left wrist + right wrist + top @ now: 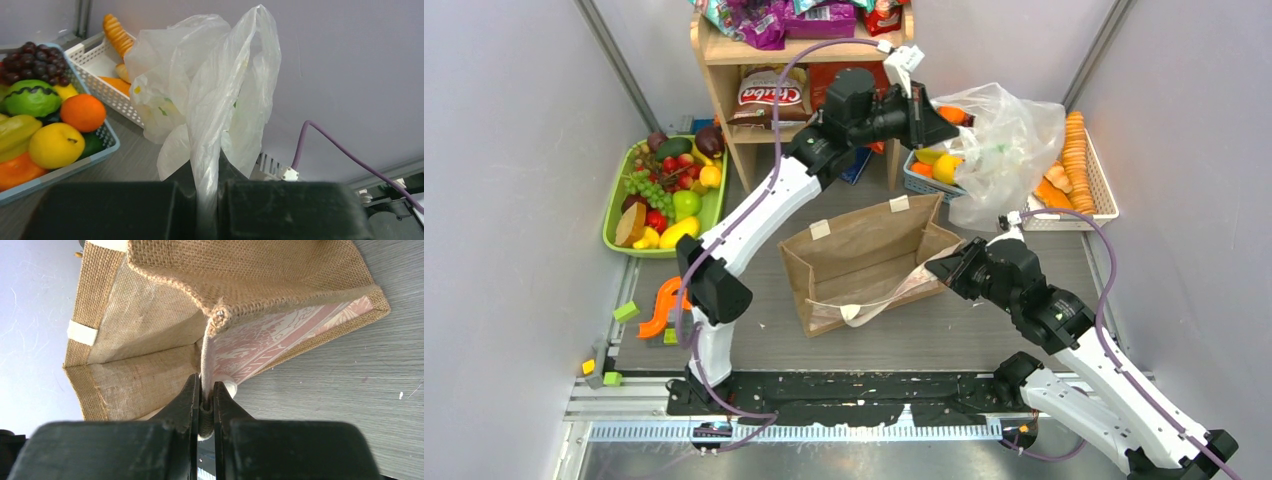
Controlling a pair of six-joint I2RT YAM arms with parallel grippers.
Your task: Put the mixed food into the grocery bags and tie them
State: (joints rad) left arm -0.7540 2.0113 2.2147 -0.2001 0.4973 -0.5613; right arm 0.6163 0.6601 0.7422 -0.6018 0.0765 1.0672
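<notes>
Burlap tote (864, 255) (clear bag (1004, 150) beyond)

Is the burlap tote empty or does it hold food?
Empty, as far as visible: inside the burlap tote only bare fabric shows, no food.

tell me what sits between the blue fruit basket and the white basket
The clear plastic bag, held by the left gripper, in the top view.
</notes>
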